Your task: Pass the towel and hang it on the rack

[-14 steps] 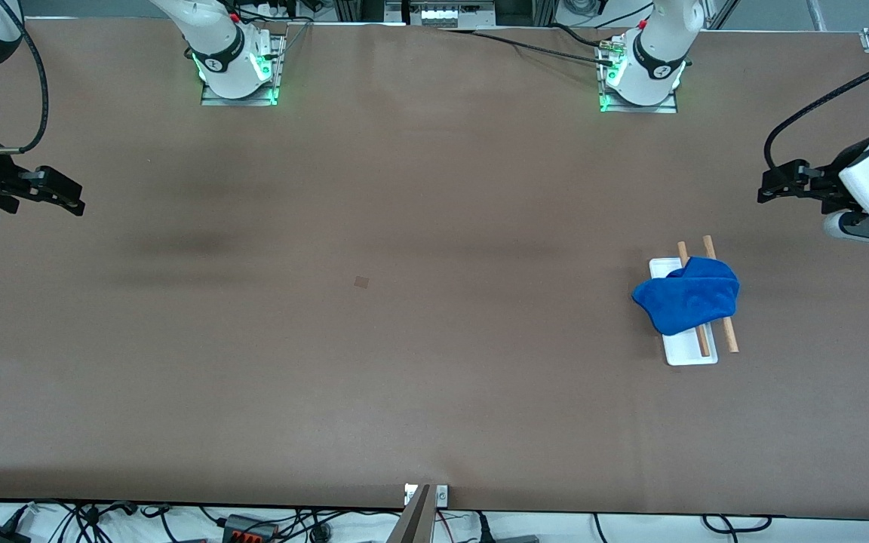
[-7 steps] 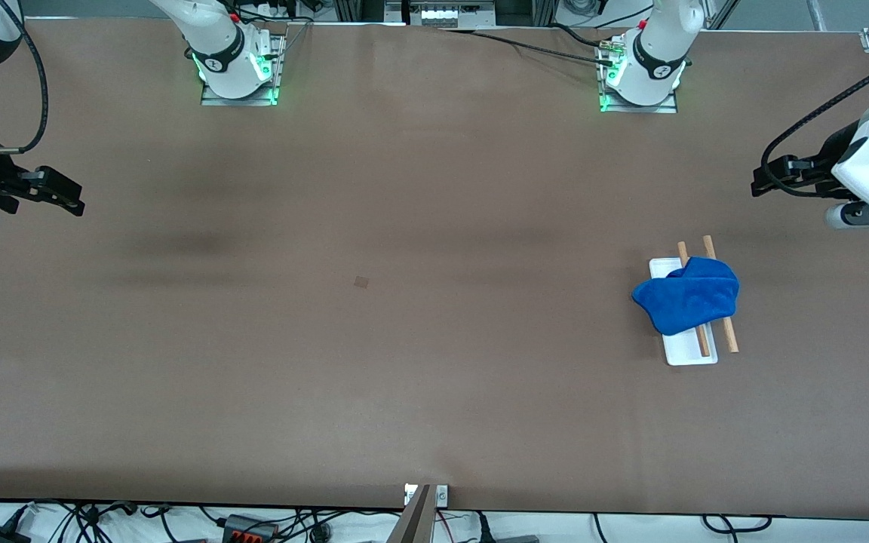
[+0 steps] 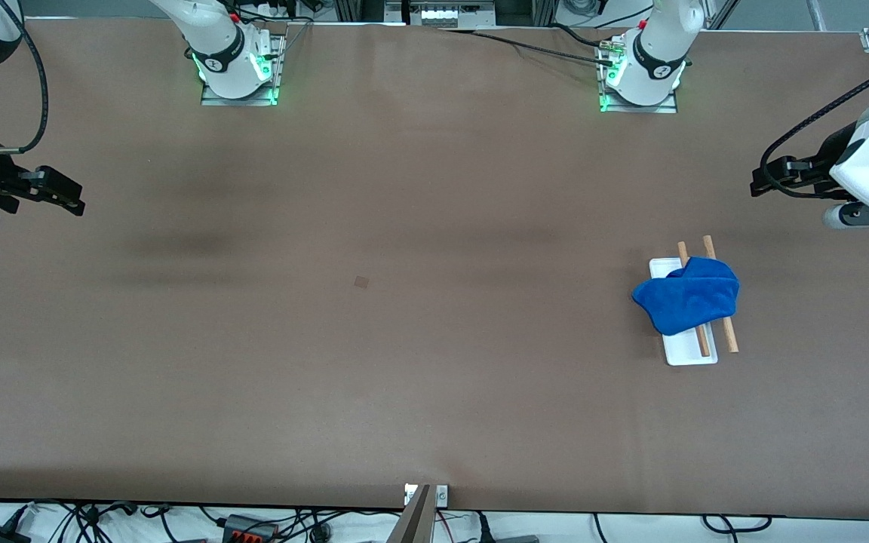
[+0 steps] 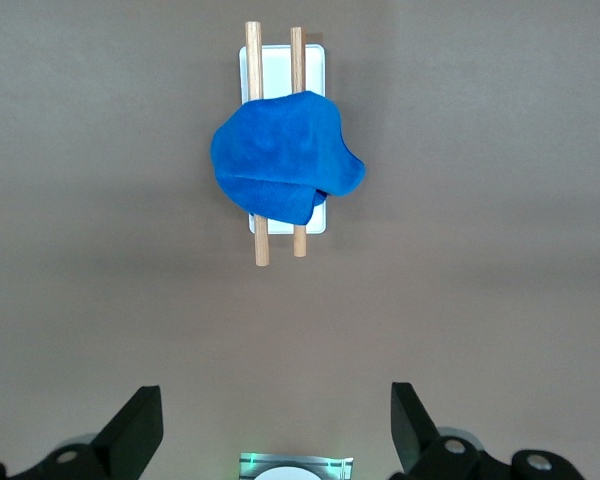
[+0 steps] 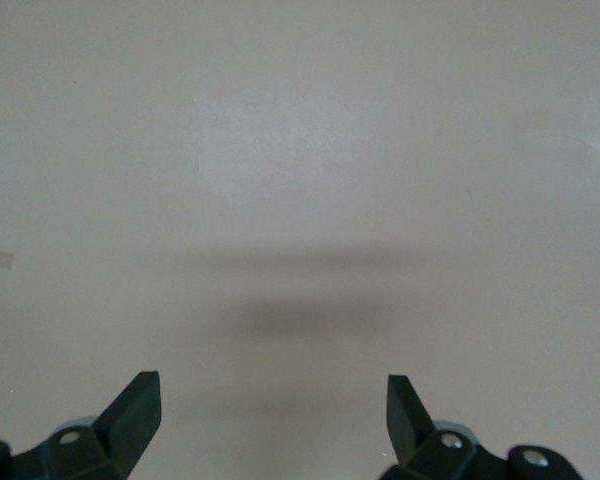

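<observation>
The towel (image 3: 687,303) lies draped over both wooden rods of the rack (image 3: 691,355), which stands on the bench (image 3: 404,339) toward the left arm's end. The left tool (image 3: 765,181) hangs released, well apart from the towel. The right tool (image 3: 65,197) waits released over the right arm's end, holding nothing.

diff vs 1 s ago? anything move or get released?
Only the left gripper moved: it shifted slightly and turned a little, open and empty. Nothing grabbed or released. Towel stays draped over the rack's rods; the right gripper waits open, unmoved.
</observation>
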{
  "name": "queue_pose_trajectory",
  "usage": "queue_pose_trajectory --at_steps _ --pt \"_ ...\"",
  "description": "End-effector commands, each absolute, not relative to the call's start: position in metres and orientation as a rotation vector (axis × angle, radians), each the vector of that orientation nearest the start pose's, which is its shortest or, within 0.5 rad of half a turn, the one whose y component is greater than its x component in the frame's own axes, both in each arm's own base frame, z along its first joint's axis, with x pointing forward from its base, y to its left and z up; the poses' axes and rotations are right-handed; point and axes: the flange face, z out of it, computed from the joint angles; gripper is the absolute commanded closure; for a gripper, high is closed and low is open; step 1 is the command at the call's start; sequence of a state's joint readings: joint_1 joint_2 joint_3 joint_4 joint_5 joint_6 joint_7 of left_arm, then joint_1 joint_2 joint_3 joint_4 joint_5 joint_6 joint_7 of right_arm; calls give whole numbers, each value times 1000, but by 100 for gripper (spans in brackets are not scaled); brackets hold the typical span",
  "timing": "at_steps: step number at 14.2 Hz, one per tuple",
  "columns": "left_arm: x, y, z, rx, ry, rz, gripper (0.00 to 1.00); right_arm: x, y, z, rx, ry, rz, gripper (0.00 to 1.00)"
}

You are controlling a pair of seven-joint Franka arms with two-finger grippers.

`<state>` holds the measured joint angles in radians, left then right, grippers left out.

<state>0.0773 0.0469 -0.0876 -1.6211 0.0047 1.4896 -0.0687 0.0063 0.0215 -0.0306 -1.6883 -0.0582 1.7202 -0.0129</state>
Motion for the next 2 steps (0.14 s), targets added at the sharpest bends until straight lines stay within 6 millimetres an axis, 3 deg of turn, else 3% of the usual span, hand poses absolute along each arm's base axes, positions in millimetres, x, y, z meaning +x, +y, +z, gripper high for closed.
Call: queue_pose_trajectory --at_steps 1,2 --pt "552 -6 572 -3112 -97 257 0 565 -19 573 -3183 8 -16 0" --pt "552 -6 572 -3112 -95 257 0 565 -19 574 -3183 8 -18 0"
